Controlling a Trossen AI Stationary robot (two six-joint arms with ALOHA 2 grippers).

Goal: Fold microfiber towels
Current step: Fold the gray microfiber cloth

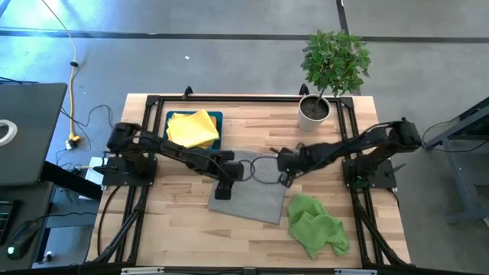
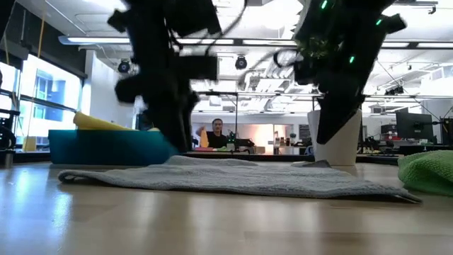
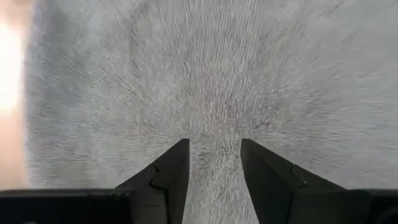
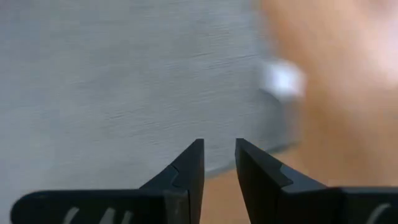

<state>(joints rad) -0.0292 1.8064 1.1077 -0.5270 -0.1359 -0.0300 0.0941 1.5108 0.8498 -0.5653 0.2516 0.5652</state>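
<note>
Grey towel (image 1: 252, 196): high view; flat, soft rectangle mid-desk (image 1: 183, 237), pale wood planks.
Left pincer (image 1: 223, 192): over the towel's left part.
Right pincer (image 1: 284, 179): by its upper right edge.
Yellow towel (image 1: 194, 128): folded in the rigid teal tray (image 1: 217, 117).
Green towel (image 1: 315, 226): bunched, just right of the grey one.
Plant (image 1: 333, 59): leafy, in a white pot.
Low view: grey towel lies low and rumpled; a person sits far behind.
Left wrist view: fingers (image 3: 168, 177) parted, nothing between them, above fuzzy nap.
Right wrist view: narrow gap between fingers (image 4: 186, 171), released, at the towel's edge.
</note>
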